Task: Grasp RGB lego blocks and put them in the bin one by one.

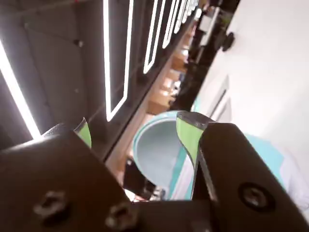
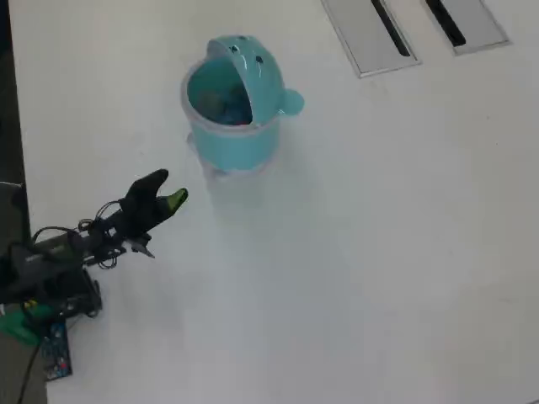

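My gripper [image 2: 173, 199] is held level, well above the white table [image 2: 354, 252], near and to the left of the bin [image 2: 232, 139] in the overhead view, with clear table between the two. In the wrist view my two green-tipped jaws stand well apart with nothing between them, and through the gap I see the bin's pale teal hollow.

The bin stands upright toward the far side of the table, its domed lid [image 2: 253, 71] flipped back so the mouth is open. Inside I can make out something bluish and a hint of red, most likely blocks [image 2: 229, 105] already dropped in, but it is too small to count them or to tell whether the yellow-green one is there. No loose block shows anywhere on the table in either view.

I judge the task to be at or near its end: hand empty, just off the bin. If a block is left, it lies outside these views, and the next move calls for finding it first; otherwise I only need to draw back clear of the bin without knocking it.
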Available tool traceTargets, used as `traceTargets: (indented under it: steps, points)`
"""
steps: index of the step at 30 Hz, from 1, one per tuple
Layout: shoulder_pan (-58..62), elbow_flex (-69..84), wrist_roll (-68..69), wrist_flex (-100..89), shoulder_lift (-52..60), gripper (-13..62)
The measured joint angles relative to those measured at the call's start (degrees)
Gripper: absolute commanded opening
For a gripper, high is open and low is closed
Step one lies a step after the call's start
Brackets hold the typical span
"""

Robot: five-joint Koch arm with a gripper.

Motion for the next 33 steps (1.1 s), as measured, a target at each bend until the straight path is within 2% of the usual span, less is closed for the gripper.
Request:
traceTargets:
  steps: [18,33]
  points:
    - [6.8,23.1,10.0,-13.9,0.2,33.0]
    - [10.0,35.6,10.5,-22.4,0.2,33.2]
